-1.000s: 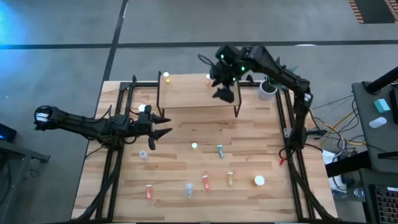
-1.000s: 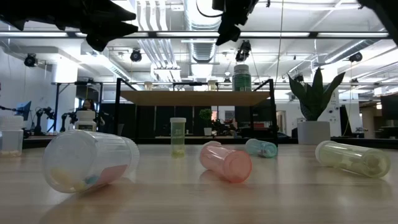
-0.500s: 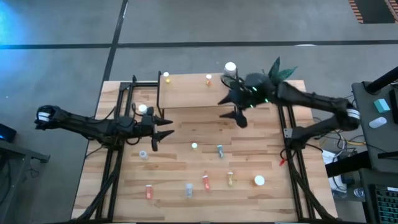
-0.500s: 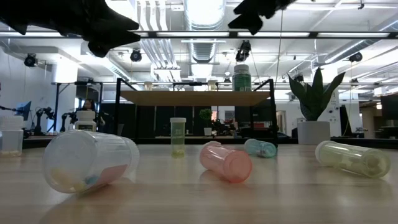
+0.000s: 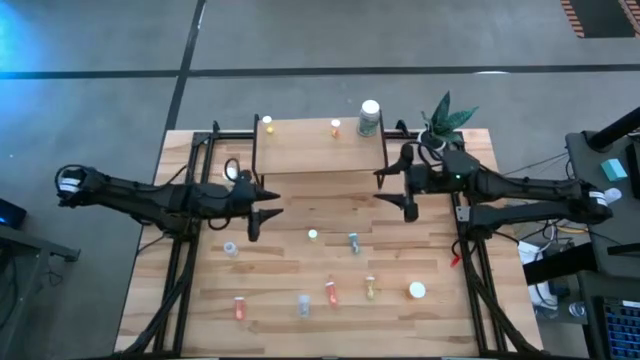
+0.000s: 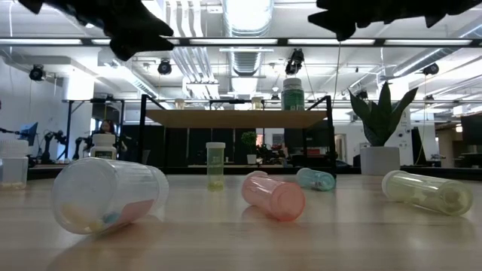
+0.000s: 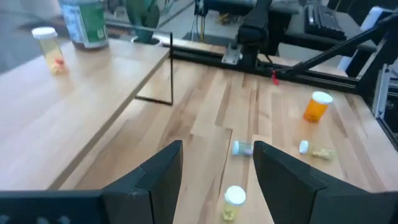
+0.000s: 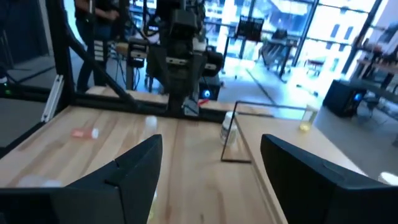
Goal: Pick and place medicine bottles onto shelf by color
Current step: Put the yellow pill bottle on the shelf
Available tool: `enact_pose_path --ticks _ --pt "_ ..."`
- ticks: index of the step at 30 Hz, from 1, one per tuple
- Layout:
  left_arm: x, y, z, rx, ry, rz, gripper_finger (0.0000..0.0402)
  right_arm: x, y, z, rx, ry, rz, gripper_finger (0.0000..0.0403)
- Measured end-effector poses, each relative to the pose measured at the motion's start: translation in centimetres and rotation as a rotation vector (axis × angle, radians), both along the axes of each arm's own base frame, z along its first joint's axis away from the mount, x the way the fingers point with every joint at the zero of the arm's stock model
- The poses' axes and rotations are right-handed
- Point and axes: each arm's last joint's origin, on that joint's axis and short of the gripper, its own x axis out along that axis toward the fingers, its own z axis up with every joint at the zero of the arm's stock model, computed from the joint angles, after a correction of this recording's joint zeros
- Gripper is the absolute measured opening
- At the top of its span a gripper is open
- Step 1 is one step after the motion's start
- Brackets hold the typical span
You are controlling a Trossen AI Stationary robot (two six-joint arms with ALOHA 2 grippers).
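Left gripper (image 7: 217,167): fingers parted, empty. Yellow vial (image 7: 234,201) between fingertips; orange bottle (image 7: 318,106) well beyond.

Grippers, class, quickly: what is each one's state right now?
Left gripper: open, holding nothing, beside the shelf.
Right gripper: open, holding nothing.

One camera is looking straight down on the whole bench (image 5: 400,270); another is peering level across it from the near edge. Each wrist camera is facing inward over the planks, both sharing the shelf (image 5: 310,148).
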Motion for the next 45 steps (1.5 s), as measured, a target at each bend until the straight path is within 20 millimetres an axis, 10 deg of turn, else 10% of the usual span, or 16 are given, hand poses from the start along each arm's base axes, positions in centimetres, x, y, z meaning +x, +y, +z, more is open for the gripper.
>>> enact_pose_path --ticks 21,45 --pt "9.7 -1.7 -6.5 -0.038 0.371 -0.145 0.0180 0.0 0.0 -0.9 -0.027 -0.018 0.002 0.0263" --pt "12.3 -1.7 -8.9 -0.033 0.457 -0.103 0.0283 0.9 -0.2 -1.5 0.004 0.007 0.007 0.0263"
